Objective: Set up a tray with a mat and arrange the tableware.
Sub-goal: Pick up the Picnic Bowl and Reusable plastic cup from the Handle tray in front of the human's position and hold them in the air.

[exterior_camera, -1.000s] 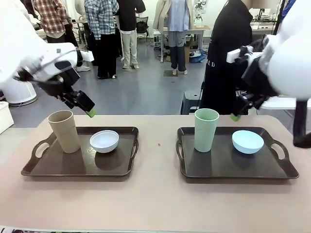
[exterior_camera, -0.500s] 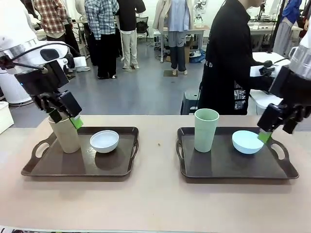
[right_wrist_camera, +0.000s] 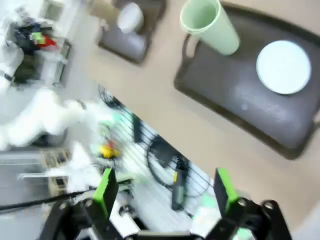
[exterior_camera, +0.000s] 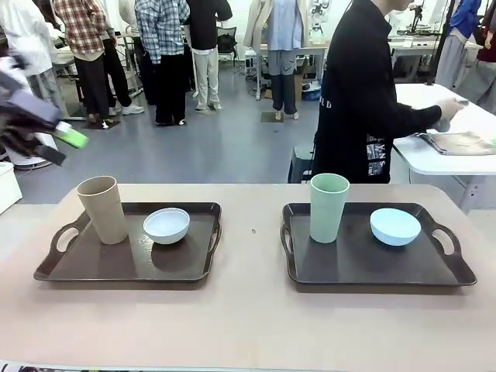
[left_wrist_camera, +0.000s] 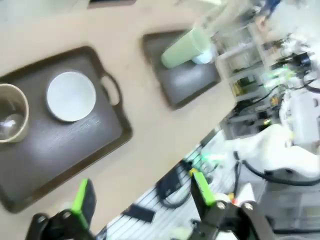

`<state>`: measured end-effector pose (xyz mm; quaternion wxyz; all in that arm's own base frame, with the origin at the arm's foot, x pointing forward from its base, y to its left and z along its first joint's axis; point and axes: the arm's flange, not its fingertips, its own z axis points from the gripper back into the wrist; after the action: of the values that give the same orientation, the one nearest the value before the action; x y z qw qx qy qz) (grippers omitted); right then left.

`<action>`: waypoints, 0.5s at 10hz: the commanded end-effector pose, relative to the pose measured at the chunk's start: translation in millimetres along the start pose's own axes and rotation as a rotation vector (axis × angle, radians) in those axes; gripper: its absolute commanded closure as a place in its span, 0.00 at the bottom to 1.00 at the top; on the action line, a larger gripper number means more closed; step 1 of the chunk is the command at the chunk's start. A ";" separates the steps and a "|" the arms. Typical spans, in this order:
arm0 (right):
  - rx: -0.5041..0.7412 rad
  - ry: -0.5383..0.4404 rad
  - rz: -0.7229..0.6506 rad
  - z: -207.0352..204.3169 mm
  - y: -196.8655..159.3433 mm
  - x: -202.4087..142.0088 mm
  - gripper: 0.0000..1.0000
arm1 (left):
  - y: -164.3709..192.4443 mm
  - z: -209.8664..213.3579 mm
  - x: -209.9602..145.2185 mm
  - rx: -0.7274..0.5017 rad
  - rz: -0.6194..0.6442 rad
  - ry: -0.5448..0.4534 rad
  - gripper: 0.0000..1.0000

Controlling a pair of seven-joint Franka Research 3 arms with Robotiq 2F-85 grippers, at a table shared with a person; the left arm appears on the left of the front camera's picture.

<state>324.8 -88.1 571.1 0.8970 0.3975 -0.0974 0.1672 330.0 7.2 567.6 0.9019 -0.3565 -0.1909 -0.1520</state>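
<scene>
Change since the earlier frames: both grippers have been drawn back and raised. The left gripper (left_wrist_camera: 142, 197), beside the tan cup (exterior_camera: 102, 209) half a second ago, is now being seen as a blur at the far left edge of the front view, well above the table (exterior_camera: 248, 325). The right gripper (right_wrist_camera: 165, 192), then beside the light blue bowl (exterior_camera: 395, 226), is now being held high, looking down on that bowl's tray. The cups and bowls have not been shifted.

- Left gripper: jaws are being held wide apart; nothing is being gripped between the green pads (left_wrist_camera: 81, 200).
- Right gripper: jaws are likewise being held fully spread; nothing is being gripped.
- Left tray (exterior_camera: 93, 271): dark, with handles, being rested flat on the table at the robot's left.
- Tan cup: being kept upright in the far left part of the left tray.
- White bowl (exterior_camera: 167, 225): being kept open side up, near the tan cup on its right, not touching it.
- Right tray (exterior_camera: 364, 275): same kind, being rested at the robot's right, apart from the left tray.
- Pale green cup (exterior_camera: 329, 207): being kept upright in the left part of the right tray.
- Light blue bowl: being kept to the right of the pale green cup, apart from it.
- Person (exterior_camera: 360, 93): in a black top at the far side, one hand (exterior_camera: 448, 108) being stretched over a white side table (exterior_camera: 434, 147).
</scene>
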 end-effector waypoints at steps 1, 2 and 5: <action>0.383 -0.490 -0.428 3.1 -53.9 10.4 0.00 | 54.4 -3.9 -13.9 -0.238 0.113 -0.287 0.00; 0.000 0.000 0.000 0.0 0.0 0.0 0.00 | 0.0 0.0 0.0 0.000 0.000 0.000 0.00; 0.352 -0.183 -0.237 44.1 -78.5 -19.6 0.00 | 64.7 50.5 -16.7 -0.325 0.145 -0.196 0.00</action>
<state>329.6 -134.1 550.6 0.8701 0.4736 -0.1010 0.0920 327.2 48.1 554.0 0.8656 -0.4381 -0.2182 -0.1056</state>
